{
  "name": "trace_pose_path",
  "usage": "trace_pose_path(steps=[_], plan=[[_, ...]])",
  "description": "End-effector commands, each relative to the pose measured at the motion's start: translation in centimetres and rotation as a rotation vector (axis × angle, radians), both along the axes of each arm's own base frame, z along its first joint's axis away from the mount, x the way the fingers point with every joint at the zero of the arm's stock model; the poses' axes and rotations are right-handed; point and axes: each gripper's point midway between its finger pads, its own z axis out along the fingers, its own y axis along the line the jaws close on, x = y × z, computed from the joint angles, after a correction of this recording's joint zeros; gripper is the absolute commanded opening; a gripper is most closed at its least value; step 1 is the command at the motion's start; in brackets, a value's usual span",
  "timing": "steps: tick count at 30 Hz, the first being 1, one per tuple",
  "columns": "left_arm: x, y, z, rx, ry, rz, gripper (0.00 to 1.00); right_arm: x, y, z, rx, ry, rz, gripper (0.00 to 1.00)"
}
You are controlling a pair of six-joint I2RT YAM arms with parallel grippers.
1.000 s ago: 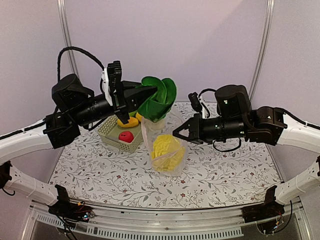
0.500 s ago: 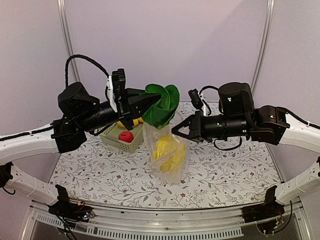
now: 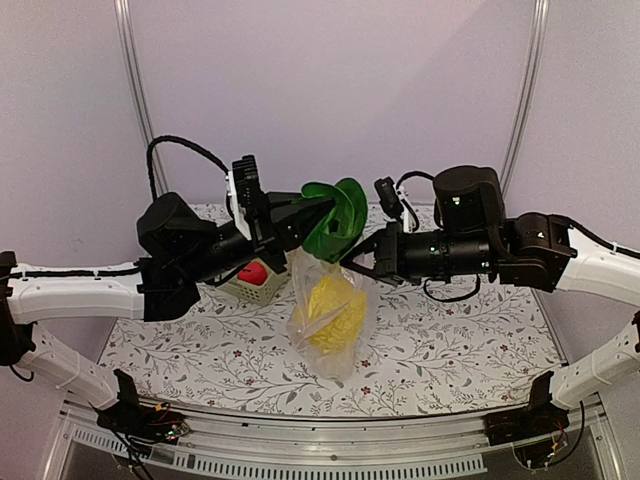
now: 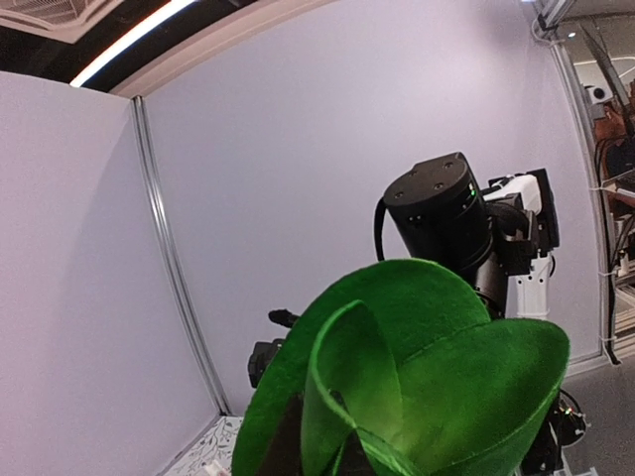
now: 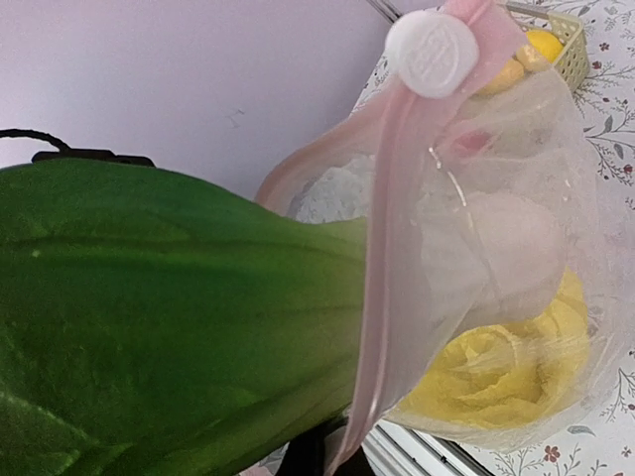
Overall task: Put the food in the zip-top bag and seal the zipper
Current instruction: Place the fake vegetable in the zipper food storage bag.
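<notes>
Cabbage (image 3: 328, 310) fills the zip-top bag (image 3: 302, 278), red fruit (image 3: 253, 272) in basket (image 3: 258, 293)

Left arm (image 3: 185, 255) and right arm (image 3: 480, 245) raised, jaws clamped.

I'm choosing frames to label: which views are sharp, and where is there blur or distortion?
Top external: sharp, evenly lit. Left wrist: lens bends the wall rail; green vegetable blocks the lower frame. Right wrist: vegetable close, soft; bag hazes the cabbage.
</notes>
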Motion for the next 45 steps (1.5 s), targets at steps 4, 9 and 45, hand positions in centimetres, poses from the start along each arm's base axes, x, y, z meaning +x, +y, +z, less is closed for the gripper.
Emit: trace_pose_path(steps=[4, 9, 45], plan=[[-0.5, -0.2, -1.9, -0.062, 0.101, -0.052, 0.0, 0.3, -0.2, 3.1, 0.116, -0.046, -0.03, 0.0], [-0.3, -0.4, -3.5, -0.059, 0.142, -0.057, 0.0, 0.1, 0.1, 3.1, 0.13, -0.038, -0.02, 0.0], [0.7, 1.7, -5.6, 0.185, 0.362, 0.063, 0.66, 0.8, 0.1, 0.8, 0.042, -0.042, -0.043, 0.0]])
